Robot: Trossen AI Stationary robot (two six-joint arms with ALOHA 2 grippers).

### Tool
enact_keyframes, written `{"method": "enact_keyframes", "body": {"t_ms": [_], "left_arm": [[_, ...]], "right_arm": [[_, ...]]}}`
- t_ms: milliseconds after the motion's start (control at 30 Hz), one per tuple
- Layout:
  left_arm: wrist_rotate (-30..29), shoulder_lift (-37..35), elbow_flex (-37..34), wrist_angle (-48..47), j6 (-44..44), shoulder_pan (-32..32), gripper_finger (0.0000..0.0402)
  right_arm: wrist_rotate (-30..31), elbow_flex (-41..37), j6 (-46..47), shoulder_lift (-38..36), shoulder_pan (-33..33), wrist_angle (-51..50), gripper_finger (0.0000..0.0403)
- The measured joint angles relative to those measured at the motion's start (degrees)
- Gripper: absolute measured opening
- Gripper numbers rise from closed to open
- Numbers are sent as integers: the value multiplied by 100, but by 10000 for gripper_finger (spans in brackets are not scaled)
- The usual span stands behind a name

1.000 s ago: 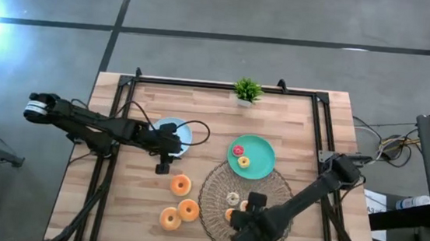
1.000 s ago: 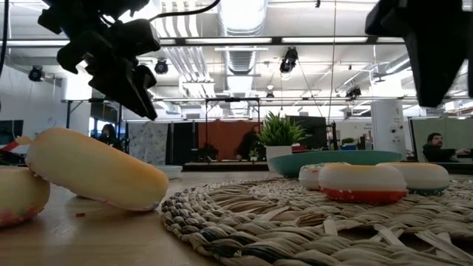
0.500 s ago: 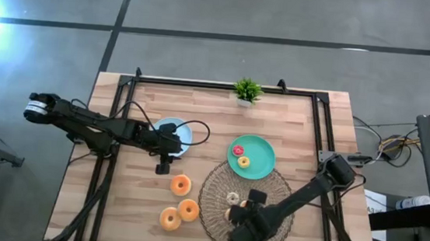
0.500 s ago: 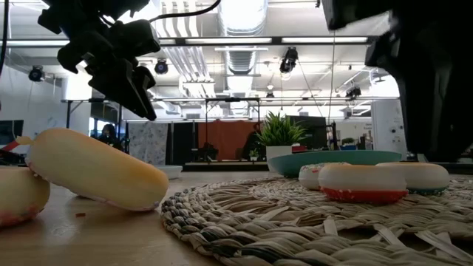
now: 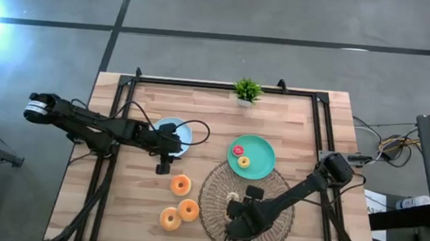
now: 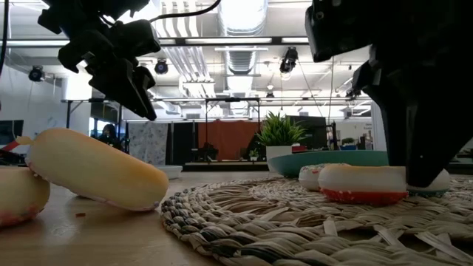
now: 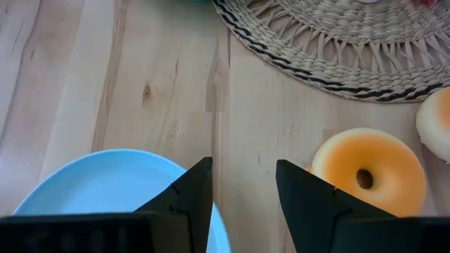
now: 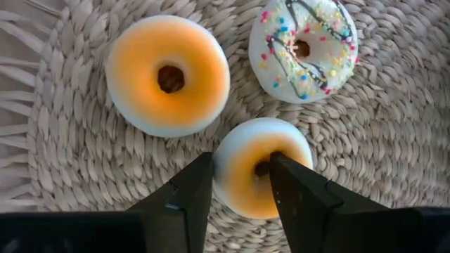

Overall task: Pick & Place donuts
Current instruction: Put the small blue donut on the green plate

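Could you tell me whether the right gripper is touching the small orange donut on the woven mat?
Touching. In the right wrist view the right gripper has one finger in the hole of the small orange donut and the other against its outer edge.

I see a light wood table [image 5: 294,112] with a dark frame along its edges. Directly on it: a small potted plant [image 5: 246,90] at the far edge, a blue plate [image 5: 183,132] left of centre, a green plate [image 5: 259,152] near the middle, a round woven mat [image 5: 212,194] touching the green plate's near side, and three orange donuts [image 5: 180,185] [image 5: 187,210] [image 5: 170,219] clustered on bare wood just left of the mat.
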Motion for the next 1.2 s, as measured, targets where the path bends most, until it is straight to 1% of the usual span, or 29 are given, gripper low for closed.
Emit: {"method": "enact_keyframes", "body": {"t_ms": [167, 267, 367, 567, 667, 733, 800, 867, 933, 1000, 1067, 1133, 1200], "left_arm": [[-7, 0, 0, 8, -73, 0, 130], [-48, 0, 0, 11, -75, 0, 130], [-48, 0, -2, 30, -77, 0, 130], [-48, 0, -76, 127, -88, 0, 130], [-48, 0, -76, 135, -88, 0, 130], [-46, 0, -76, 133, -88, 0, 130], [-47, 0, -76, 174, -88, 0, 130], [-47, 0, -76, 309, -85, 0, 130], [-46, 2, -76, 597, -83, 0, 130], [-46, 2, -76, 1029, -63, 0, 130], [-46, 2, -76, 1601, -50, -10, 130], [-73, 2, -76, 2276, -40, -25, 130], [-117, 36, -76, 3030, 73, -53, 130]], "right_arm": [[-18, -35, 3, 0, 0, 30, 116], [-23, -91, 164, 0, -15, 49, 102], [-51, -109, 472, 0, -31, 23, 79], [-94, -111, 1098, -152, -42, 9, 19], [132, -113, 1682, -458, -37, 1, 11], [462, -179, 2208, -739, -37, -31, 10], [920, -340, 2934, -1124, -45, -35, 10], [1476, -598, 3806, -1589, -65, -24, 9], [2206, -940, 4737, -2109, -68, 111, 9], [3031, -1374, 5497, -2620, -63, 509, 9], [3815, -1826, 5992, -3098, -65, 1064, 9], [4509, -2238, 6229, -3485, -103, 1743, 9], [5027, -2613, 6194, -3770, -177, 2545, 9]]}}
